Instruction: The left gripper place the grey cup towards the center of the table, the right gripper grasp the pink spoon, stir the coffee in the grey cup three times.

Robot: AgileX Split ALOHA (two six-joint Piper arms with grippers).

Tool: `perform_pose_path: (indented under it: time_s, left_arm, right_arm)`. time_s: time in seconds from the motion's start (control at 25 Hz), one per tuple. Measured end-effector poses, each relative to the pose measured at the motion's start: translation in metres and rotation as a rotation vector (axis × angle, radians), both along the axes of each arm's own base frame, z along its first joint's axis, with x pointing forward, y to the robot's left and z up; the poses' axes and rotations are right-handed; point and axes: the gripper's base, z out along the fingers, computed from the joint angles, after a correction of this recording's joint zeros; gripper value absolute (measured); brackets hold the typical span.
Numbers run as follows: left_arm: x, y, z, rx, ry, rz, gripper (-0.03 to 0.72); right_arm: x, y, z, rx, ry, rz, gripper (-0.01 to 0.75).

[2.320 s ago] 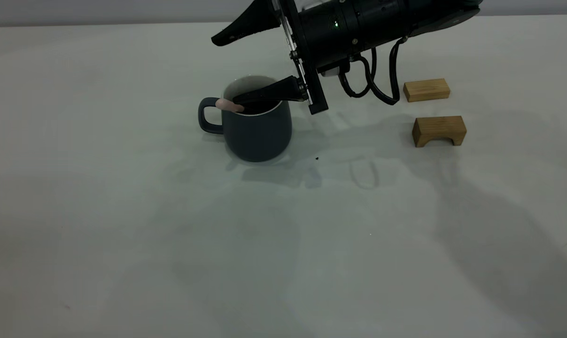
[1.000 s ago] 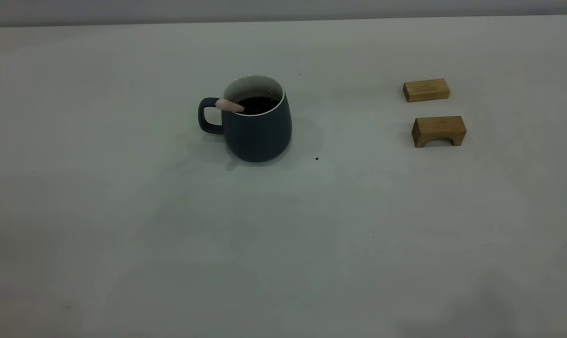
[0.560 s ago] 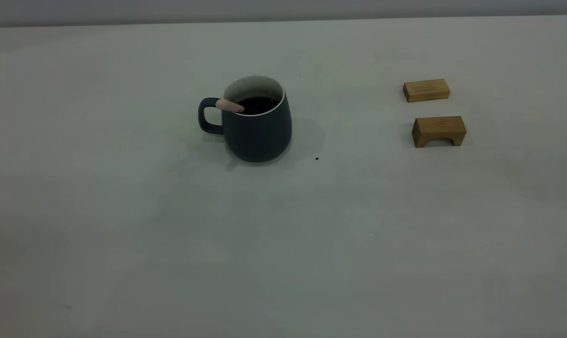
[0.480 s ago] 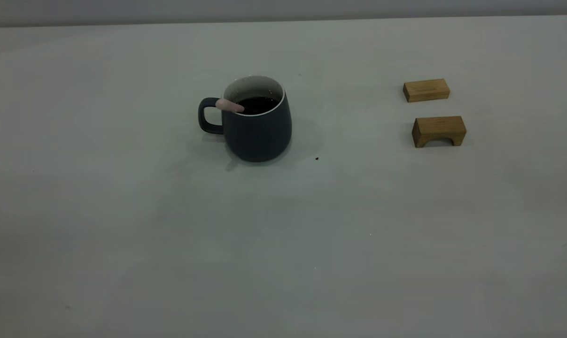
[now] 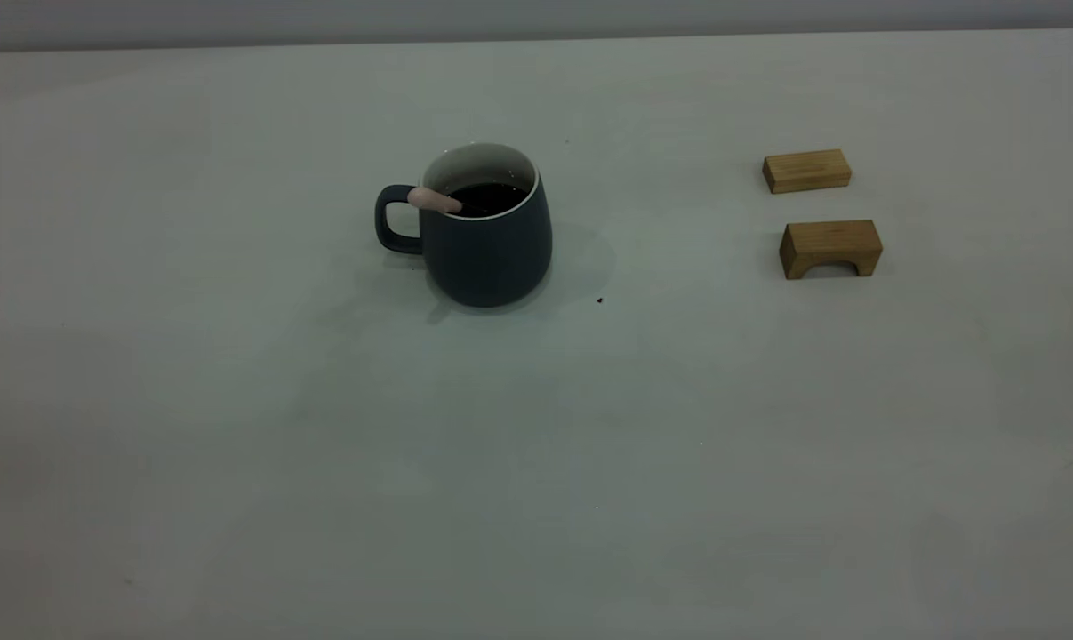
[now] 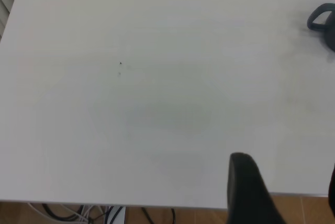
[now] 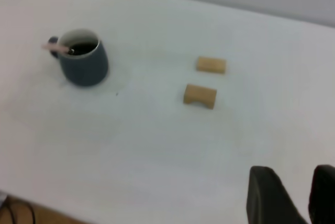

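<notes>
The grey cup [image 5: 487, 244] stands upright near the middle of the table [image 5: 536, 444], its handle to the left, with dark coffee [image 5: 493, 196] inside. The pink spoon [image 5: 433, 200] leans on the rim above the handle, its bowl down in the coffee. No gripper shows in the exterior view. My right gripper [image 7: 293, 192] hangs partly open and empty, high and far back from the cup [image 7: 84, 67] and spoon [image 7: 54, 47]. My left gripper [image 6: 285, 187] is open and empty over the table's edge, with only the cup's handle [image 6: 319, 17] in its view.
Two tan wooden blocks lie right of the cup: a flat one [image 5: 806, 170] and an arched one [image 5: 830, 247]. A tiny dark speck [image 5: 599, 300] sits beside the cup. Cables [image 6: 104, 214] hang below the table edge by the left arm.
2.3 s ago the open right gripper hung over the cup at the spoon; it has since left the exterior view. Spoon and cup have stayed put.
</notes>
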Motion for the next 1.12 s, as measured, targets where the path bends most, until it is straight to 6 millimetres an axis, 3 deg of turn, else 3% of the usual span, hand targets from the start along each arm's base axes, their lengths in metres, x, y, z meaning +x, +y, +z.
perform_pose_path:
  time_s: [0.24, 0.56, 1.12]
  left_arm:
    - [0.000, 0.000, 0.000, 0.000, 0.000, 0.000, 0.446]
    - [0.000, 0.000, 0.000, 0.000, 0.000, 0.000, 0.446]
    - [0.000, 0.000, 0.000, 0.000, 0.000, 0.000, 0.446]
  right_arm:
    - [0.008, -0.002, -0.028, -0.006, 0.015, -0.024, 0.237]
    - [0.016, -0.001, -0.047, 0.008, 0.090, -0.104, 0.237]
    - [0.017, -0.002, -0.051, -0.010, 0.106, -0.133, 0.237]
